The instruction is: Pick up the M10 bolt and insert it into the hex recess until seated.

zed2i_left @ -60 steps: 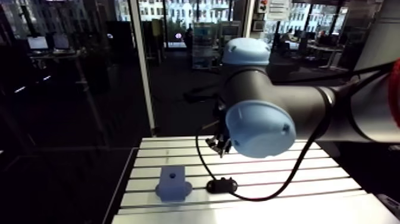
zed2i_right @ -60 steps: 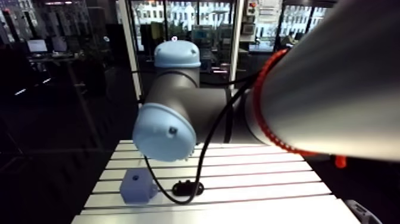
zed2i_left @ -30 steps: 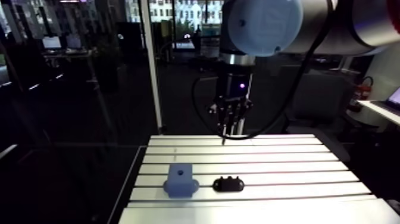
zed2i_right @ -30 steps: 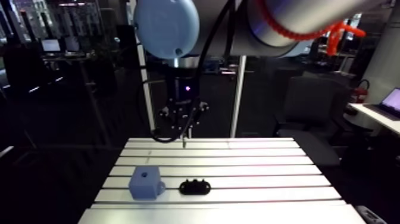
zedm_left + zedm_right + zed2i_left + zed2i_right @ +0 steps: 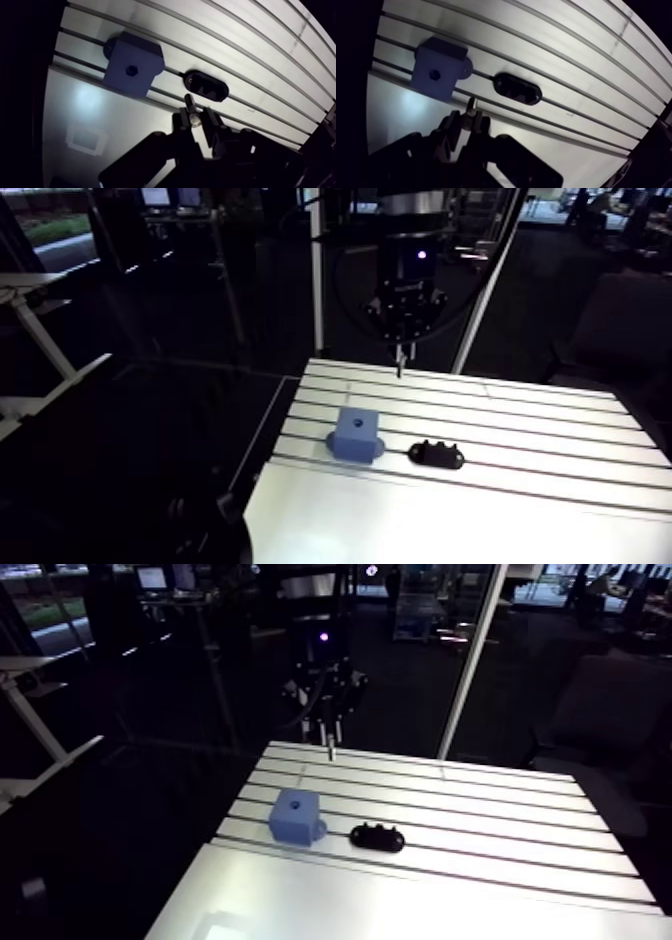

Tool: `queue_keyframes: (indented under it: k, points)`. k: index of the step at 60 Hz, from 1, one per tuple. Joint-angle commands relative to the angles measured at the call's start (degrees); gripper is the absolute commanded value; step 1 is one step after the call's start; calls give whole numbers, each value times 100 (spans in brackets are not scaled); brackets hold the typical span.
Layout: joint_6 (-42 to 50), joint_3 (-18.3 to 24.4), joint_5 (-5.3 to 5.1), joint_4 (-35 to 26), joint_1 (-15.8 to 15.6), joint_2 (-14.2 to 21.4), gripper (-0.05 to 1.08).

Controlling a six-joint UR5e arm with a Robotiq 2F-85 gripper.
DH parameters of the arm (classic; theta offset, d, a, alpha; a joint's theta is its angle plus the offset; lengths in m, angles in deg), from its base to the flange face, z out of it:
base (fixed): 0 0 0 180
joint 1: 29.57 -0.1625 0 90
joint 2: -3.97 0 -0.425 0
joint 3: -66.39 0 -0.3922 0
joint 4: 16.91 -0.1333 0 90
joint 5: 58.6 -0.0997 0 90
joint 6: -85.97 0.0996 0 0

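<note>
1. Claw [image 5: 194,119] is clamped on the M10 bolt [image 5: 190,101]; only the wrist view really shows the grip.
2. That view also shows the hex recess [image 5: 131,69] in the blue block [image 5: 117,80], beside a black oval part [image 5: 206,86].
3. Arm view: claw hangs upper centre, high above the bench, well apart from the block at mid-frame.

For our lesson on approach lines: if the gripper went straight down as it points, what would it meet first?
Probably the bare table between the blue block and the black piece: the gripper, shut on the bolt, hangs high above them. Depth is unclear.
</note>
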Motion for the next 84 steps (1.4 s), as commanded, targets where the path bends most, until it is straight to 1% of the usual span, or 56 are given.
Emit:
queue_keyframes:
  k: [1, 4, 5, 6, 8, 15, 17, 23, 26, 29, 31, 35, 42, 49, 51, 53, 54, 55, 56, 57, 59, 60, 61, 62, 63, 68, 73, 84]
  points:
    - [218, 464, 43, -170, -321, -434, 107]
    - [218, 492, 44, -171, -322, -454, 107]
    - [210, 496, 74, -164, -322, -472, 107]
    - [210, 496, 74, -164, -322, -472, 107]
    - [209, 450, 120, -130, -329, -484, 108]
    - [183, 436, 124, -118, -331, -485, 108]
    - [175, 443, 139, -119, -338, -484, 108]
    - [156, 453, 99, -128, -354, -484, 108]
    - [147, 447, 49, -136, -380, -484, 108]
    - [170, 445, 45, -136, -405, -484, 108]
    - [197, 452, 45, -145, -522, -483, 108]
    - [209, 430, 45, -138, -606, -476, 108]
    - [256, 309, 18, -95, -637, -442, 108]
    - [297, 181, 36, 63, -622, -432, 108]
    - [281, 108, 20, 226, -612, -432, 108]
    - [281, 108, 20, 226, -612, -432, 108]
    - [280, 65, -4, 314, -612, -417, 108]
    - [280, 65, -4, 314, -612, -417, 108]
    - [242, 21, -37, 394, -619, -399, 108]
    - [242, 21, -37, 394, -619, -399, 108]
    - [243, -34, -156, 497, -628, -356, 108]
    - [243, -34, -156, 497, -628, -356, 108]
    - [259, -68, -195, 526, -637, -338, 108]
    - [259, -68, -195, 526, -637, -338, 108]
    - [261, -96, -223, 538, -631, -335, 108]
    - [253, -118, -244, 548, -613, -326, 108]
    - [278, -160, -288, 542, -579, -326, 108]
    - [288, -111, -231, 433, -559, -326, 108]
